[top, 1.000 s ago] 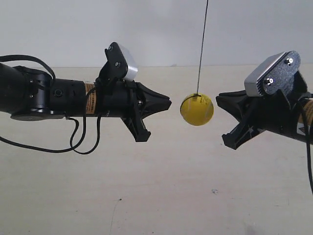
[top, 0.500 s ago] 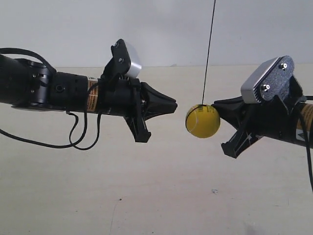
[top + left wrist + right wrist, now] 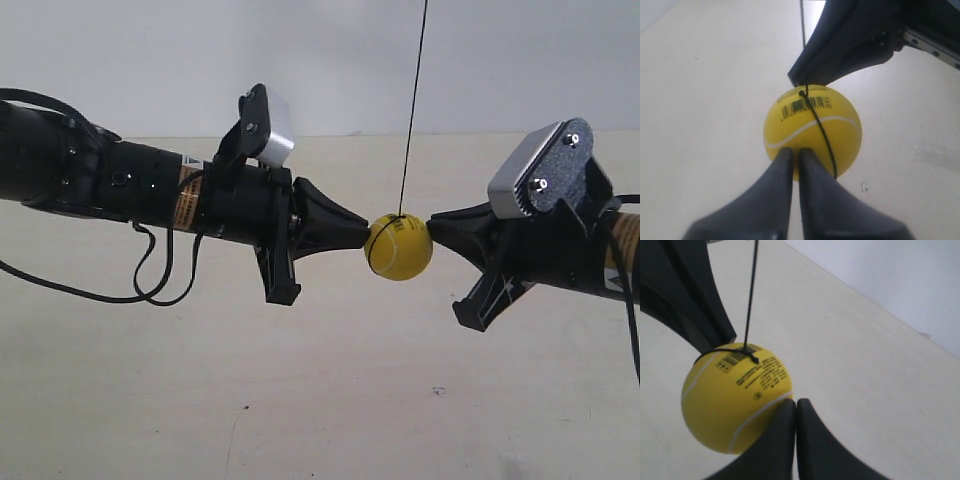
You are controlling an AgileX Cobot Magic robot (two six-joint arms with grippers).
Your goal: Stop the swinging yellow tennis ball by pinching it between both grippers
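Shows the yellow tennis ball (image 3: 399, 250) hanging by its black string (image 3: 410, 100) above the pale table (image 3: 330, 400), touched on opposite sides by the left gripper (image 3: 792, 152) and right gripper (image 3: 796, 402), both closed to narrow points, dead ahead of each along one left-right line, neither nearer; probably calls for steady inward pressure.

Lab-like test bench — bare beige tabletop (image 3: 320, 400), plain white wall (image 3: 320, 60) behind.

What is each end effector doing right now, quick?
Left end effector: closed, tip pressed against the ball, not wrapped around it.
Right end effector: closed, tip pressed against the ball's other side.
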